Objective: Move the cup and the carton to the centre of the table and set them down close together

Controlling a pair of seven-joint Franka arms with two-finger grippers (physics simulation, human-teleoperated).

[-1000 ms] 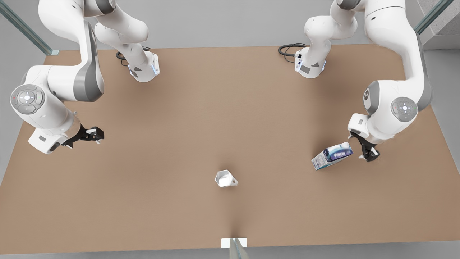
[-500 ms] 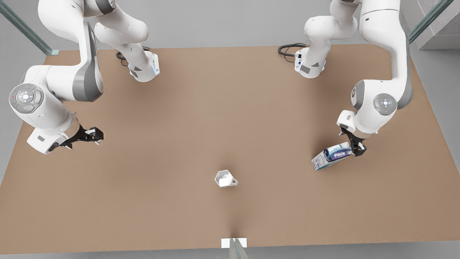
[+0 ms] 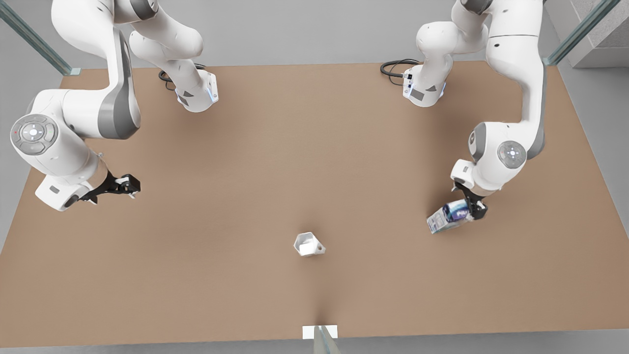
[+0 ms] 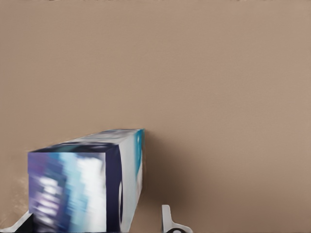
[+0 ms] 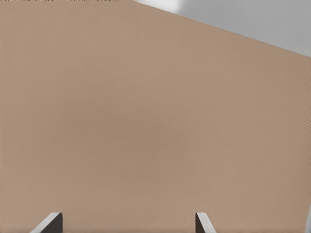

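Note:
The carton [image 3: 443, 219] stands upright on the table [image 3: 295, 162] at the front view's right, white with a blue-purple band. My left gripper [image 3: 473, 209] is down over the carton's top, open. In the left wrist view the carton [image 4: 82, 189] sits between the two fingers, with a gap to one fingertip [image 4: 167, 221]. The pale faceted cup [image 3: 307, 244] stands alone near the middle, towards the front edge. My right gripper [image 3: 128, 186] waits at the front view's left, open, above bare table; its fingertips [image 5: 201, 221] have nothing between them.
Two white arm bases [image 3: 196, 93] [image 3: 422, 88] stand at the back of the table, with a black cable [image 3: 393, 66] by the right one. A small white marker [image 3: 319, 332] sits at the front edge. The table's edge and grey floor [image 5: 243, 19] appear in the right wrist view.
My left gripper has come down and moved towards the front view's left, from beside the carton onto its top. The cup has stayed put and the right arm has barely shifted.

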